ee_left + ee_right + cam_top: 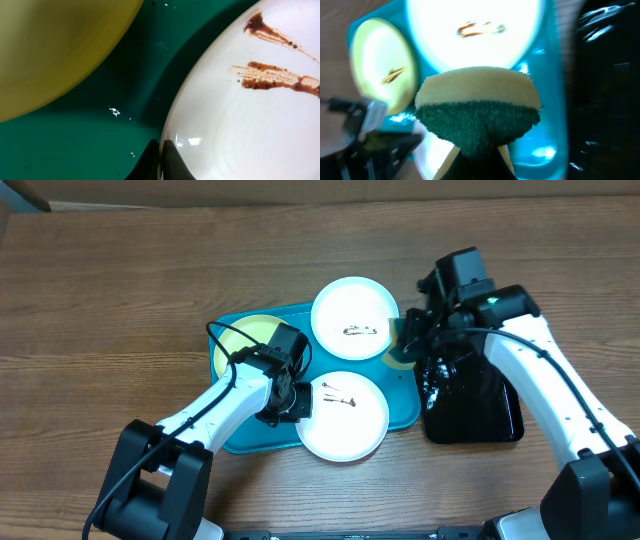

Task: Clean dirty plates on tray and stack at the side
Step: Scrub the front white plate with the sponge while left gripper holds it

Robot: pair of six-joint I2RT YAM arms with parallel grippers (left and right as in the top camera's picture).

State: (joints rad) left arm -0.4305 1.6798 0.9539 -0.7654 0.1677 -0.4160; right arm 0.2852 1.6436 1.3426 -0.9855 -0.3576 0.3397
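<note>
Wood table (100, 300), turquoise tray (245, 442) sat mid-table, with droplets on its floor in the left wrist view. Yellow-green plate (232, 340) lay in the tray's far left part, partly under the left arm; the right wrist view showed a brown smear on it. Left gripper (161, 162) sat low over the tray, just right of that plate. Its fingers were pinched almost together on the left rim of the near white plate (345, 418), with the rim caught between the two dark tips. That plate lay at the tray's near right, overhanging the near rim, with red-brown streaks near its centre. Far white plate (355, 318) sat at the tray's far right corner, overlapping the far rim, with a dark smear in the middle. Right gripper (477, 162) hung at the tray's right edge, just right of the far white plate. Its fingers were clamped on a sponge (477, 105), yellow foam with a green scrub layer, squeezed narrow at the grip. Black tray (470, 405), glossy, lay just right of the turquoise one; could not tell if they touched.
</note>
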